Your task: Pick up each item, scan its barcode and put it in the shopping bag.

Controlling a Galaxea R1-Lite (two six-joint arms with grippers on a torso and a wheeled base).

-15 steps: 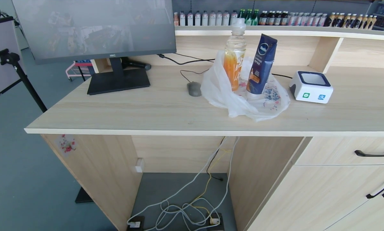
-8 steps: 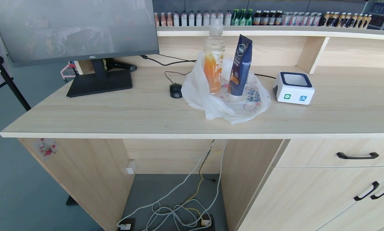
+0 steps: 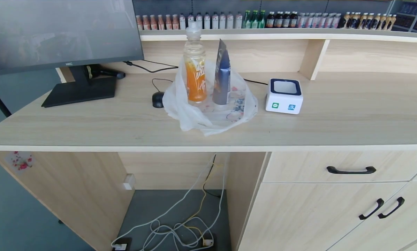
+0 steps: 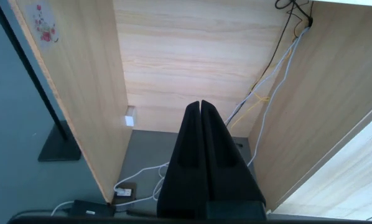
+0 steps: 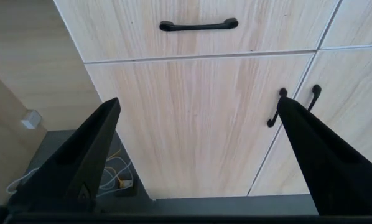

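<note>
On the wooden counter (image 3: 124, 129) lies a white plastic shopping bag (image 3: 191, 116), spread open. Inside it stand an orange drink bottle (image 3: 195, 69) with a white cap and a dark blue pouch (image 3: 222, 75), side by side and upright. A white barcode scanner box (image 3: 284, 96) sits just right of the bag. My left gripper (image 4: 200, 111) is shut with nothing in it, down below the counter before the open leg space. My right gripper (image 5: 198, 102) is open and empty, low in front of the drawer fronts.
A monitor (image 3: 55, 31) on a black stand is at the counter's back left, with a black mouse (image 3: 158, 99) beside the bag. Drawers with black handles (image 3: 350, 170) are under the counter on the right. Cables (image 3: 180, 226) lie on the floor beneath.
The head camera has moved, so the whole picture has slid left. The bottle, pouch, bag and scanner keep their places on the counter.
</note>
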